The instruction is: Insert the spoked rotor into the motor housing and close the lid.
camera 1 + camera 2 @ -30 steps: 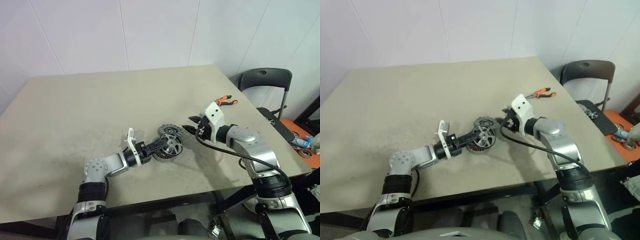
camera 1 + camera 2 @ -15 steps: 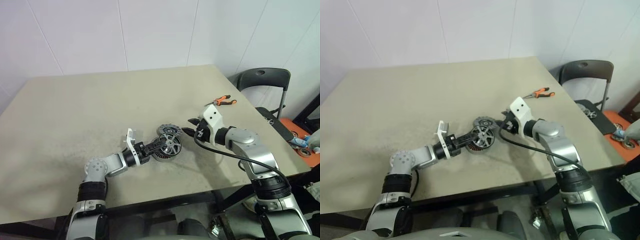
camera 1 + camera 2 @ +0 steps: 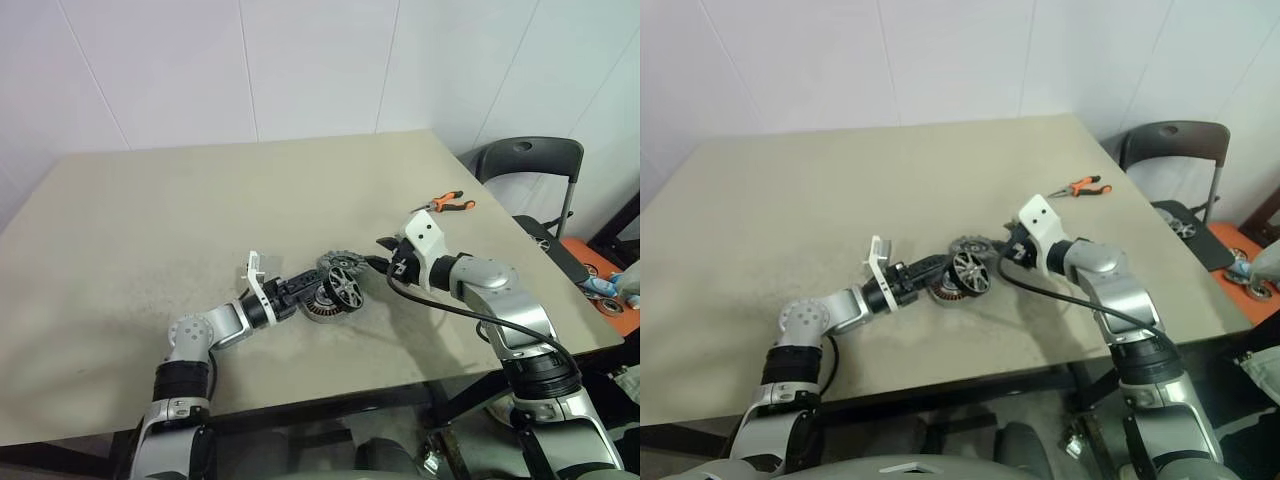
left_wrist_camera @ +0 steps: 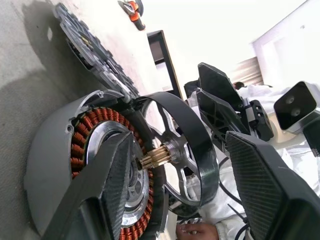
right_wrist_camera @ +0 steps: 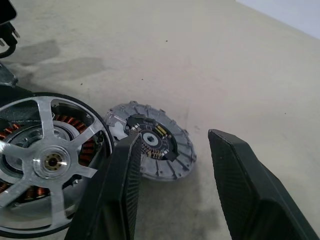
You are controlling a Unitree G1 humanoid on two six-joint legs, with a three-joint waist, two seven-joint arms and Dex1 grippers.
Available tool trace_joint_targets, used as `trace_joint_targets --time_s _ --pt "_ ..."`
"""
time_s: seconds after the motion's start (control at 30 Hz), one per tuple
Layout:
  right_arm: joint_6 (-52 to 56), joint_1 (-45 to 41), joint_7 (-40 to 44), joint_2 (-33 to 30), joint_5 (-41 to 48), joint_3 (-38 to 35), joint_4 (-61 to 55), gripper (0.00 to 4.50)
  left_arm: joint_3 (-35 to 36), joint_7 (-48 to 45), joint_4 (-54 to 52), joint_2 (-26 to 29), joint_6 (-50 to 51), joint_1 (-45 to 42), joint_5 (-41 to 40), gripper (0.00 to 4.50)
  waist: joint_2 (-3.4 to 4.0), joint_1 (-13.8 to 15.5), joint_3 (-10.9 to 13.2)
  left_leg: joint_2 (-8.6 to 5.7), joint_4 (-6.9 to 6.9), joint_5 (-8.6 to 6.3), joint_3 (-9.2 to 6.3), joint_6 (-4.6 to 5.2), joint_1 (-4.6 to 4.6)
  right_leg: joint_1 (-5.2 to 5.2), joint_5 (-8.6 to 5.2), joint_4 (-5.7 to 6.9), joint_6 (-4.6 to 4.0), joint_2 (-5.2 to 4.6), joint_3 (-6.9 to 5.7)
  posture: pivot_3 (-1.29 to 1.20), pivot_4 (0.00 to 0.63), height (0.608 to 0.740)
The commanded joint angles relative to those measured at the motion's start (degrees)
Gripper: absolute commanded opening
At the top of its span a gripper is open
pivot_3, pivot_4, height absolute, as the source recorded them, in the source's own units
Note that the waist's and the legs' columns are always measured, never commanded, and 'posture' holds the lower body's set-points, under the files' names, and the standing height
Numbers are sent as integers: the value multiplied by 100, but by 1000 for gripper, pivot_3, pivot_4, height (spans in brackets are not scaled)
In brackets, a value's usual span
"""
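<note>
The spoked rotor stands tilted against the open top of the motor housing, its brass shaft pointing at the silver hub inside the copper windings. My left gripper is open, level with the table. One of its fingers is in front of the housing and the other stands apart from the rotor's rim. The lid lies flat on the table just behind the housing. My right gripper hovers open on the right of the rotor, holding nothing.
Orange-handled pliers lie near the table's right edge. A dark chair stands beyond that edge. The table is bare to the left and behind the parts.
My left gripper has opened and let go of the rotor, which now leans more upright on the housing. The right arm has held still.
</note>
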Motion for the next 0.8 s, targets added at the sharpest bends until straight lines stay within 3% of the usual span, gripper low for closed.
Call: trace_joint_targets --time_s 0.03,0.43,0.63,0.73,0.8 --pt "-134 -101 -14 -4 -14 -2 -148 2221 241 55 -255 127 48 -158 -165 2979 0 -13 0 0 0 0 0 0 0 0 0 0 0 1 0 0 0 740" --pt "-147 -28 75 55 30 74 -113 2221 1319 702 -1029 753 187 -1008 -1327 2979 0 3 1 -1 -1 0 -2 0 -6 -2 1 -6 1 2 0 0 0 740" --pt "-138 367 1047 -703 337 80 -621 2221 1302 871 -1291 1272 340 -607 -1364 2979 2 -9 2 -2 -6 0 -2 1 -8 -4 1 -5 2 5 0 0 0 740" --pt "-188 375 1625 -1126 576 21 -731 1623 1179 843 -1355 1424 358 -366 -1317 3019 2 -10 3 0 0 0 -1 1 -4 -2 0 -4 1 7 0 0 0 740" --pt "-193 302 1898 -1349 583 116 -714 922 1148 825 -1369 1457 341 -270 -1309 3019 1 0 3 1 3 0 -2 0 2 3 0 -1 0 7 -1 0 0 740"
